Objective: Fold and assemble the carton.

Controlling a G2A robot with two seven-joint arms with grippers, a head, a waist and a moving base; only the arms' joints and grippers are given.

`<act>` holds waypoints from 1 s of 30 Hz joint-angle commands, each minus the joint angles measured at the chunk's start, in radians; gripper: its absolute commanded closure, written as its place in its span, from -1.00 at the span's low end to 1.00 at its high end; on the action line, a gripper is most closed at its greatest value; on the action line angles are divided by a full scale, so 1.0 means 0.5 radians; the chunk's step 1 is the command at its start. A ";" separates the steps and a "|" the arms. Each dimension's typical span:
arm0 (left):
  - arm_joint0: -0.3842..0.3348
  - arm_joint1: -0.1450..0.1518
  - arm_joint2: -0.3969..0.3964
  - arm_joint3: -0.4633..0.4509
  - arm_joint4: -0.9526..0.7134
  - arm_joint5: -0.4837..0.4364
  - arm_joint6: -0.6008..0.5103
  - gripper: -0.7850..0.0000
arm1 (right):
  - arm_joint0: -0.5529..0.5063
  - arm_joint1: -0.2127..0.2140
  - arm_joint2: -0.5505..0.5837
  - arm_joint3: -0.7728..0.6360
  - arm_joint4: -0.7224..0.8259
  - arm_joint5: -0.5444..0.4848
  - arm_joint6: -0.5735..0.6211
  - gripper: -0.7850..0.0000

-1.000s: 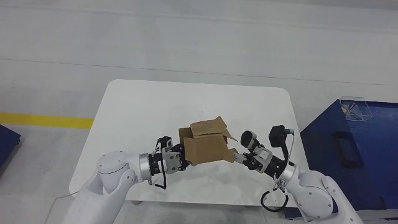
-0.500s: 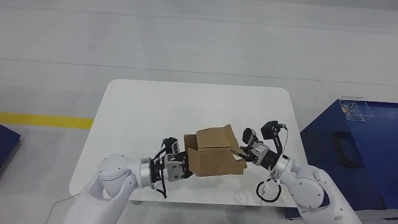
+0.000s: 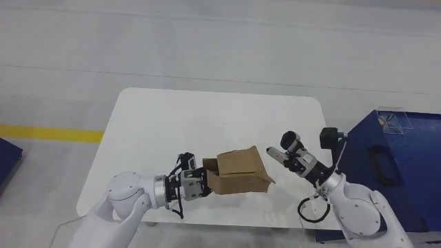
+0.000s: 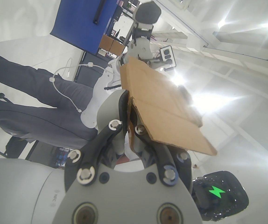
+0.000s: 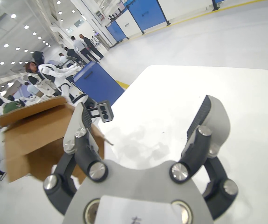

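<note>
Right claw (image 5: 145, 110) pulling clear of carton (image 3: 240, 172), fingers spread wide. Carton held in the air near table's (image 3: 207, 117) front edge, left claw (image 4: 129, 120) clamping its end. Best practice now: left holding steady, right pressing next fold squarely.

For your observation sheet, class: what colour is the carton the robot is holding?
The carton is plain brown cardboard, with no pattern visible. It shows best in the top view.

One carton (image 3: 238, 172), one table (image 3: 207, 117), two grippers, namely left gripper (image 3: 205, 181) and right gripper (image 3: 273, 154), one blue cabinet (image 3: 386, 172) at three o'clock.
</note>
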 commanded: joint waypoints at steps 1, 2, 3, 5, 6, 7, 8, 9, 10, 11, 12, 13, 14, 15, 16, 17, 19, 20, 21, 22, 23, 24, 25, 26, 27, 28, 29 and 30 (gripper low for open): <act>0.001 -0.003 0.008 0.028 -0.077 0.077 0.029 1.00 | -0.021 0.003 0.001 -0.034 -0.030 -0.004 0.043 -1.00; -0.009 -0.005 0.010 0.041 -0.106 0.125 0.057 1.00 | -0.024 0.002 -0.006 -0.037 -0.067 0.008 0.039 -1.00; -0.022 -0.006 0.016 0.043 -0.106 0.153 0.083 1.00 | -0.025 0.000 -0.017 -0.035 -0.096 0.021 0.026 -1.00; -0.035 -0.007 0.031 0.056 -0.110 0.182 0.111 1.00 | -0.022 -0.004 -0.046 -0.016 -0.116 0.031 0.003 -1.00; -0.041 -0.008 0.038 0.059 -0.108 0.183 0.115 1.00 | -0.015 -0.006 -0.058 -0.007 -0.113 0.035 0.002 -1.00; -0.043 -0.007 0.044 0.060 -0.102 0.179 0.114 1.00 | -0.008 -0.007 -0.067 0.001 -0.111 0.035 -0.001 -1.00; -0.045 -0.006 0.048 0.056 -0.093 0.169 0.111 1.00 | -0.002 -0.008 -0.077 0.010 -0.114 0.035 0.002 -1.00; -0.043 -0.005 0.050 0.053 -0.086 0.154 0.106 1.00 | 0.006 -0.009 -0.086 0.020 -0.122 0.039 0.005 -1.00; -0.040 -0.004 0.051 0.047 -0.079 0.141 0.102 1.00 | 0.014 -0.010 -0.094 0.028 -0.129 0.043 0.003 -1.00; -0.038 -0.002 0.051 0.040 -0.068 0.126 0.097 1.00 | 0.020 -0.012 -0.102 0.036 -0.134 0.045 0.001 -1.00; -0.035 0.001 0.050 0.031 -0.049 0.106 0.094 1.00 | 0.026 -0.012 -0.111 0.046 -0.140 0.049 0.011 -1.00; -0.031 0.003 0.049 0.023 -0.034 0.087 0.092 1.00 | 0.033 -0.013 -0.120 0.055 -0.140 0.053 0.018 -1.00; -0.025 0.005 0.048 0.018 -0.027 0.073 0.089 1.00 | 0.040 -0.015 -0.132 0.064 -0.140 0.059 0.026 -1.00; -0.022 0.006 0.046 0.009 -0.023 0.053 0.083 1.00 | 0.046 -0.016 -0.150 0.068 -0.144 0.058 0.041 -1.00; -0.019 0.008 0.044 0.005 -0.010 0.031 0.081 1.00 | 0.052 -0.017 -0.168 0.073 -0.146 0.057 0.054 -1.00; -0.015 0.009 0.044 0.001 0.008 0.013 0.089 1.00 | 0.057 -0.019 -0.185 0.076 -0.139 0.053 0.061 -1.00; -0.008 0.011 0.050 -0.008 0.016 -0.005 0.090 1.00 | 0.066 -0.022 -0.213 0.081 -0.143 0.051 0.065 -1.00; -0.008 0.011 0.053 -0.014 0.024 -0.020 0.088 1.00 | 0.069 -0.024 -0.227 0.083 -0.135 0.049 0.069 -1.00; -0.005 0.012 0.057 -0.015 0.029 -0.032 0.085 1.00 | 0.074 -0.025 -0.235 0.086 -0.130 0.049 0.073 -1.00; -0.004 0.012 0.059 -0.017 0.034 -0.042 0.083 1.00 | 0.079 -0.025 -0.238 0.089 -0.132 0.049 0.072 -1.00; -0.002 0.013 0.061 -0.017 0.037 -0.048 0.084 1.00 | 0.082 -0.026 -0.240 0.092 -0.134 0.048 0.070 -1.00; -0.003 0.014 0.063 -0.019 0.044 -0.052 0.086 1.00 | 0.085 -0.026 -0.238 0.096 -0.132 0.048 0.066 -1.00; -0.007 0.015 0.063 -0.027 0.070 -0.067 0.093 1.00 | 0.086 -0.027 -0.233 0.101 -0.126 0.049 0.063 -1.00; -0.005 0.016 0.062 -0.030 0.084 -0.085 0.102 1.00 | 0.087 -0.026 -0.229 0.103 -0.120 0.048 0.064 -1.00; -0.005 0.016 0.062 -0.030 0.084 -0.085 0.102 1.00 | 0.087 -0.026 -0.224 0.103 -0.116 0.045 0.068 -1.00; -0.005 0.016 0.062 -0.030 0.084 -0.085 0.102 1.00 | 0.085 -0.026 -0.219 0.102 -0.113 0.043 0.072 -1.00; -0.005 0.016 0.062 -0.030 0.084 -0.085 0.102 1.00 | 0.083 -0.025 -0.216 0.101 -0.109 0.042 0.076 -1.00; -0.005 0.016 0.062 -0.030 0.084 -0.085 0.102 1.00 | 0.081 -0.025 -0.213 0.099 -0.106 0.042 0.081 -1.00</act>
